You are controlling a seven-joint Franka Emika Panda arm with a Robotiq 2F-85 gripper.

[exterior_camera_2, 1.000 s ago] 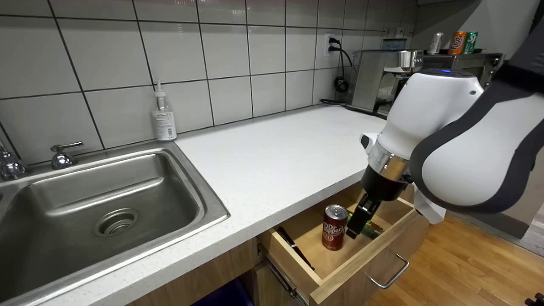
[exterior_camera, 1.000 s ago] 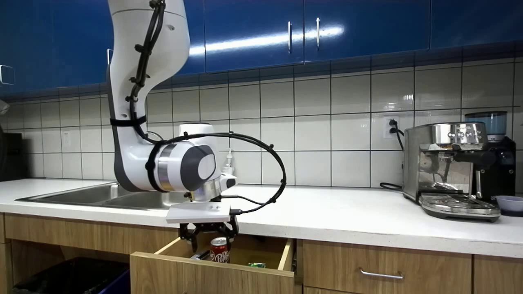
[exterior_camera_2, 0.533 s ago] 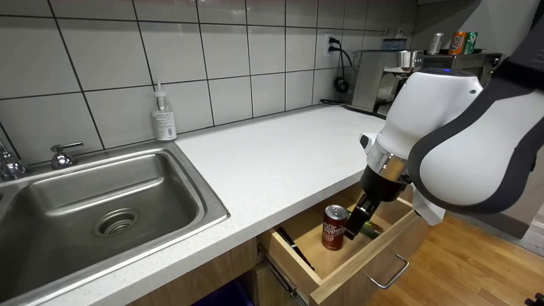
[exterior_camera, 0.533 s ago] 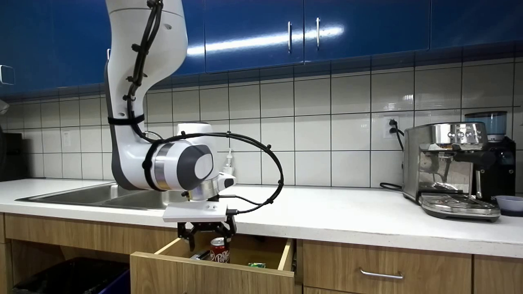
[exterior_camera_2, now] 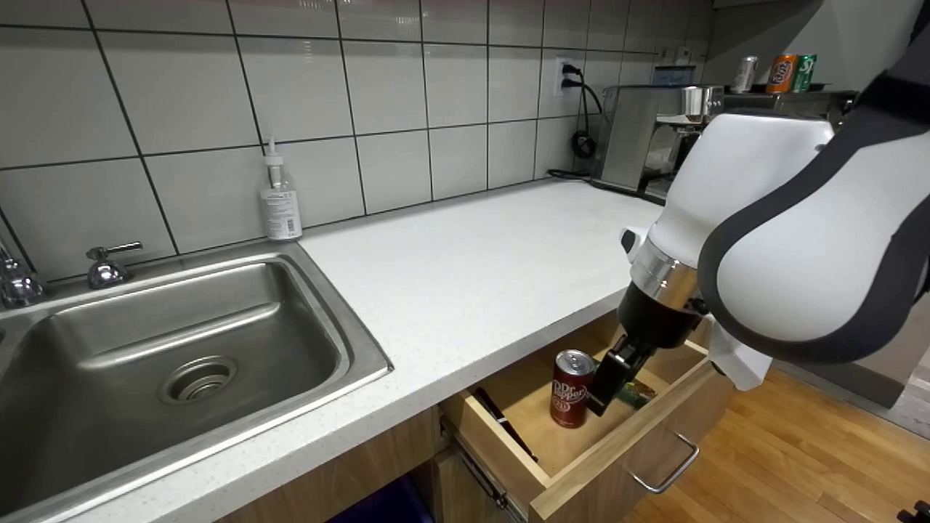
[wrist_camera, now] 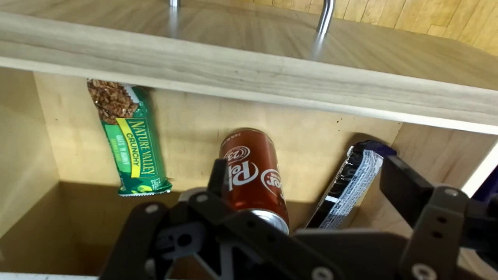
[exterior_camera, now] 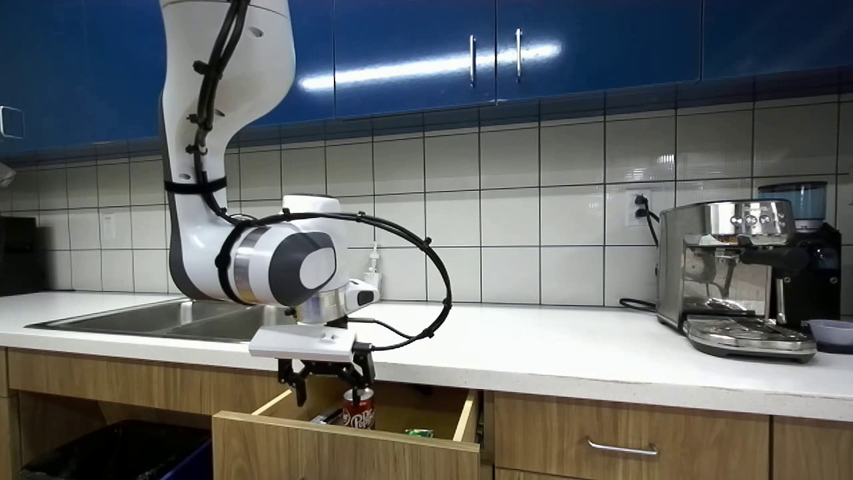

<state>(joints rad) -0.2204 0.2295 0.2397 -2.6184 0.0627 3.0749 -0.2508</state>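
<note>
A red Dr Pepper can (wrist_camera: 253, 171) stands in the pulled-out drawer (exterior_camera_2: 632, 436). My gripper (wrist_camera: 306, 171) hangs above it with its jaws wide apart and holds nothing. In the wrist view one finger (wrist_camera: 218, 175) overlaps the can's edge; whether they touch cannot be told. Under the span of the jaws lies a dark wrapped bar (wrist_camera: 346, 190), along the drawer's side wall. On the can's far side rests a green Nature Valley bar (wrist_camera: 136, 147). Both exterior views show the fingers low over the drawer, close to the can (exterior_camera: 360, 413). Part of the can's top is hidden by the gripper.
The white countertop edge (exterior_camera_2: 436, 388) overhangs the back of the drawer. A steel sink (exterior_camera_2: 182, 327) and a soap bottle (exterior_camera_2: 281, 207) are nearby. An espresso machine (exterior_camera: 733, 280) stands farther along the counter. Below the sink is a bin (exterior_camera: 120, 453).
The arm and open gripper have shifted left in an exterior view, with the hand tilting a little. The can, both bars and the drawer have stayed put.
</note>
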